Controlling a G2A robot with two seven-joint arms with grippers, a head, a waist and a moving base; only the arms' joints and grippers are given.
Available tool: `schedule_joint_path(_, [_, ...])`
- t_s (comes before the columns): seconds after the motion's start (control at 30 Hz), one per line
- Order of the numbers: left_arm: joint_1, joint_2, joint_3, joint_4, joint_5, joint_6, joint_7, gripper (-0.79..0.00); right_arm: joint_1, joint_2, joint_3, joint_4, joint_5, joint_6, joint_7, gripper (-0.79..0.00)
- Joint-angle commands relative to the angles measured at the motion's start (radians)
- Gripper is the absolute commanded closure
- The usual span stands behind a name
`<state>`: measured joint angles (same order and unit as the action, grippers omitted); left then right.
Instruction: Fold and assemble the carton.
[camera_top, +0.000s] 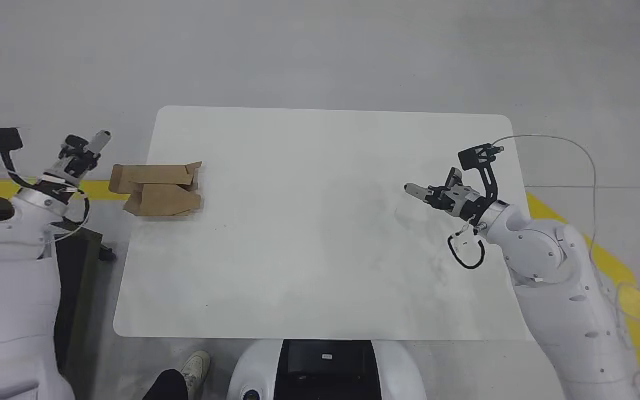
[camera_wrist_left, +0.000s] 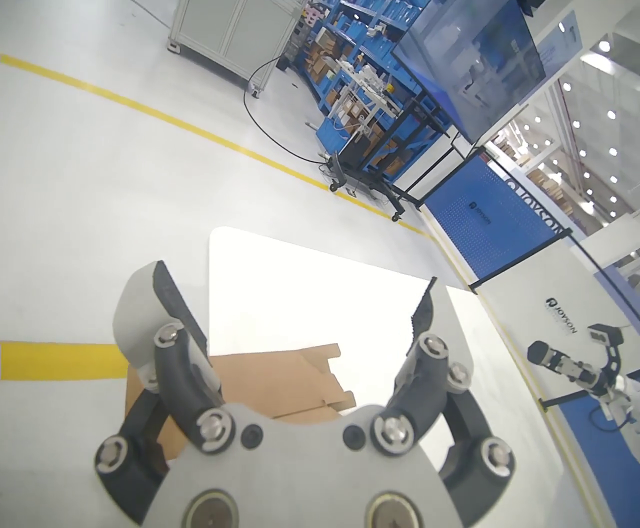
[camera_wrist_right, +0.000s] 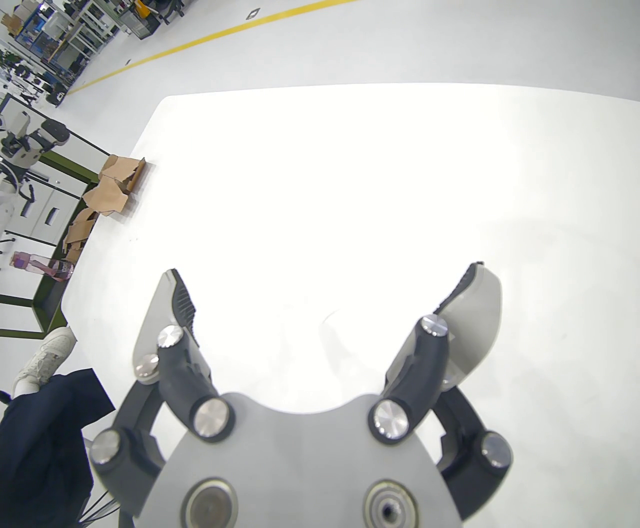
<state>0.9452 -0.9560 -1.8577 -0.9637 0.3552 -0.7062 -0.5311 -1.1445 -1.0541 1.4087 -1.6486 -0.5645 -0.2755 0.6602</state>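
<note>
Since the carton (camera_top: 160, 190) lies flat at the left edge of the bench (camera_top: 320, 250), with the left hand (camera_wrist_left: 295, 300) released near it and the right hand (camera_wrist_right: 325, 295) released well apart, all the folding seems yet to do.

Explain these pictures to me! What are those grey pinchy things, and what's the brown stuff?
This is a robot with two arms, and each arm ends in a claw for grabbing. One picture looks down at a white table from a camera above the arms. The other two come from little cameras on the wrists, so you see the left claw and the right claw up close. The brown stuff is a carton, a cardboard box not yet folded up into shape. It lies at the table's edge, near the left claw. The right claw hangs over the bare table, far from the carton. Both claws are open and hold nothing.
</note>
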Motion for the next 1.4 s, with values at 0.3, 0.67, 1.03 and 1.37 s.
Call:
schedule_joint_path(0.3, [-0.099,0.05,-0.072,0.237,-0.162,0.023,-0.225,-0.785,0.0,0.0,0.0,0.0,0.0,0.0,0.0,-0.785])
schedule_joint_path(0.67, [-0.247,0.075,0.005,0.516,-0.006,0.092,-0.165,-0.785,0.0,0.0,0.0,0.0,0.0,0.0,0.0,-0.785])
schedule_joint_path(1.03, [-0.33,0.047,0.104,0.689,0.052,0.091,-0.109,-0.785,0.0,0.0,0.0,0.0,0.0,0.0,0.0,-0.785])
schedule_joint_path(1.37, [-0.355,0.023,0.133,0.742,0.003,0.106,-0.142,-0.785,0.0,0.0,0.0,0.0,0.0,0.0,0.0,-0.785])
